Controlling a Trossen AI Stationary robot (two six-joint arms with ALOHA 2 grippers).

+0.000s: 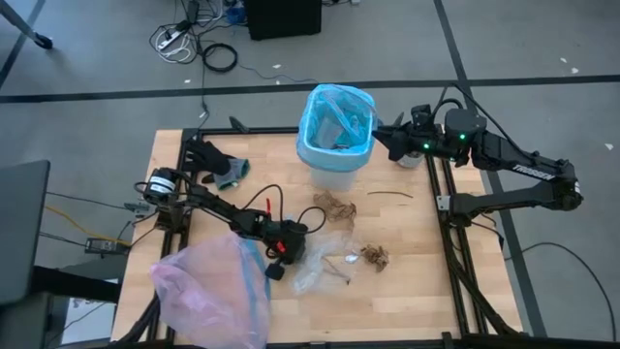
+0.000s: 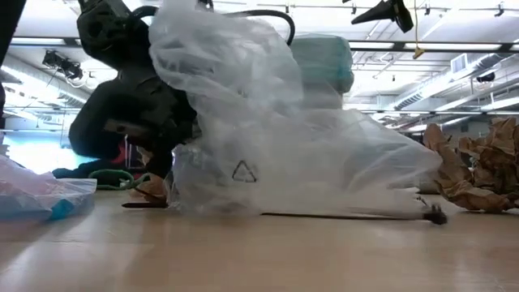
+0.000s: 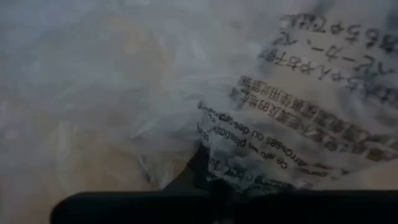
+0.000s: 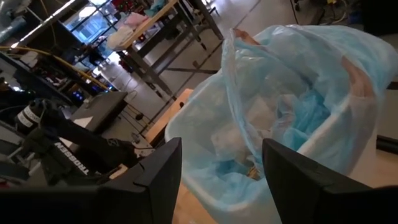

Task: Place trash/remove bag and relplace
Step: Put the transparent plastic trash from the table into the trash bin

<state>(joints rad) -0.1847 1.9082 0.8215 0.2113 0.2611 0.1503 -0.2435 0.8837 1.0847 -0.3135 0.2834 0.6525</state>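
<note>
The white bin (image 1: 334,160) with the light-blue bag (image 1: 337,121) stands at the table's far middle, with trash inside it. My right gripper (image 1: 380,136) (image 4: 221,180) is open and hovers just right of the bag's rim, touching nothing. My left gripper (image 1: 291,242) is at the crumpled clear plastic wrapper (image 1: 325,267) (image 2: 268,138), which fills the left wrist view (image 3: 186,93). Brown leaf clumps (image 1: 334,206) (image 1: 375,256) and a thin twig (image 1: 389,195) lie on the table. My left gripper is shut on the clear wrapper at its left end, where the plastic gathers in folds against the dark fingers (image 3: 214,171). The plastic covers the fingertips, so the kind of hold is hidden. The wrapper's lower part lies on the table (image 2: 324,207).
A pale pink translucent bag with a blue band (image 1: 213,291) lies at the near left corner. Dark gloves (image 1: 223,165) lie at the far left. A black frame (image 1: 448,204) runs along the table's right edge. Bare wood (image 1: 407,301) shows near right.
</note>
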